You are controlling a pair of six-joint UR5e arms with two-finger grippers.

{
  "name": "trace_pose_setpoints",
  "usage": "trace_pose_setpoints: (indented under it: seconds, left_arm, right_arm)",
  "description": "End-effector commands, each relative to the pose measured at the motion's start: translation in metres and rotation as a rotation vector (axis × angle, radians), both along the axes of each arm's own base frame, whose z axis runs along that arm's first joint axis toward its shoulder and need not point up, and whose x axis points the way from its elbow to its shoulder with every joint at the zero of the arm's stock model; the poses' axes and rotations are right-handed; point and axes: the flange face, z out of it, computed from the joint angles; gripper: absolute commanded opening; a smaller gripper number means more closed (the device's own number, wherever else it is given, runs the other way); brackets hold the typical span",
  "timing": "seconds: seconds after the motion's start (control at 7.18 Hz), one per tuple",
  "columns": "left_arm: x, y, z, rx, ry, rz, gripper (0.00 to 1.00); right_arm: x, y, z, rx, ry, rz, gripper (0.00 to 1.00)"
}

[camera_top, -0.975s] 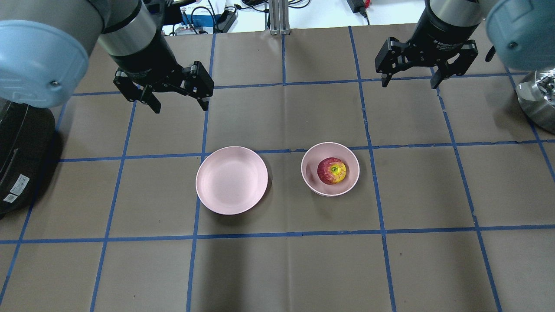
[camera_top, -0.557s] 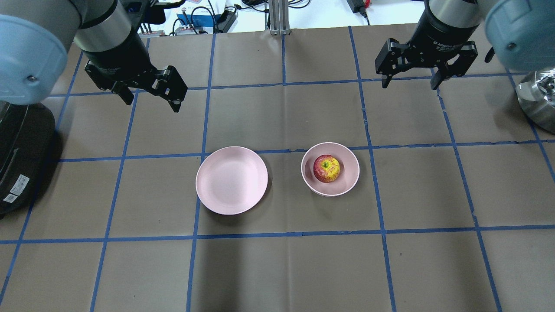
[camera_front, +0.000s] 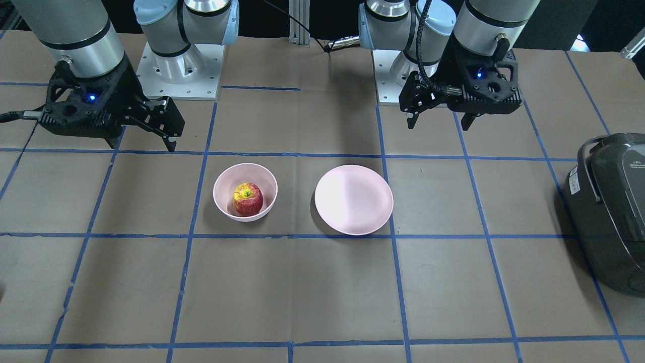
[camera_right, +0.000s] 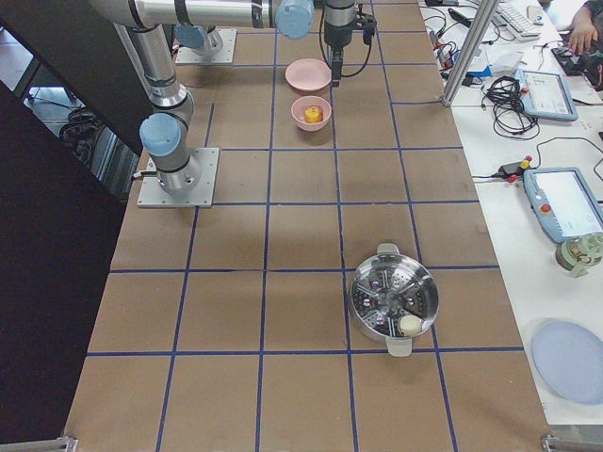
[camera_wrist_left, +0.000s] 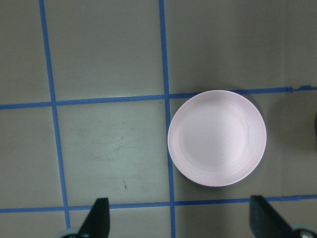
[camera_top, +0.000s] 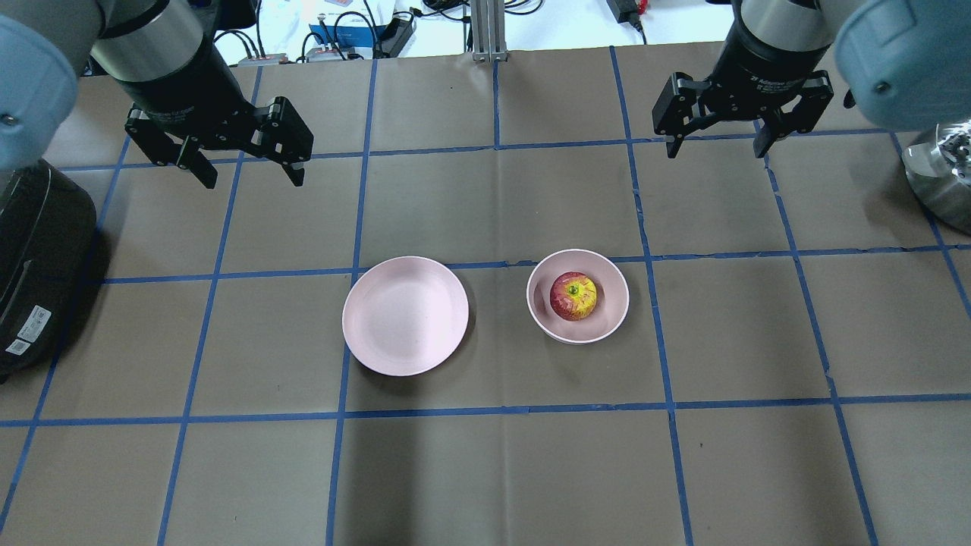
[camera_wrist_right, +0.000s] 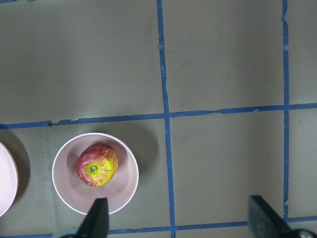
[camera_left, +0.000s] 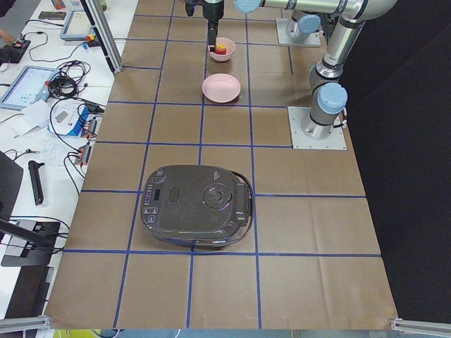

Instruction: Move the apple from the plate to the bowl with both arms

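Note:
The red and yellow apple (camera_top: 573,295) lies inside the deep pink bowl (camera_top: 614,305), right of centre. The flat pink plate (camera_top: 405,315) sits empty to the bowl's left. My left gripper (camera_top: 250,180) hangs open and empty, high over the table behind and left of the plate. My right gripper (camera_top: 716,152) hangs open and empty behind and right of the bowl. The left wrist view shows the plate (camera_wrist_left: 217,138) below its open fingers (camera_wrist_left: 99,220). The right wrist view shows the apple (camera_wrist_right: 97,165) in the bowl (camera_wrist_right: 125,191). The front view shows the apple (camera_front: 248,198), bowl (camera_front: 224,187) and plate (camera_front: 353,199).
A black rice cooker (camera_top: 34,265) stands at the table's left end. A steel steamer pot (camera_top: 941,174) stands at the right end. Blue tape lines grid the brown table cover. Cables and devices lie past the far edge.
My left gripper has moved left and back, away from the plate. The apple has rolled a little in the bowl and now sits stem-up. My right gripper has barely moved.

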Motion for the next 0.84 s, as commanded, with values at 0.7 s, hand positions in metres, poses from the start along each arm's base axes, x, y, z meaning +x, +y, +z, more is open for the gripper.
trace_pose_setpoints:
  seconds: [0.7]
  left_arm:
    - [0.0042, 0.0029, -0.0017, 0.008, 0.023, 0.038, 1.00]
  right_arm:
    - [0.0040, -0.0010, -0.0059, 0.010, 0.008, 0.018, 1.00]
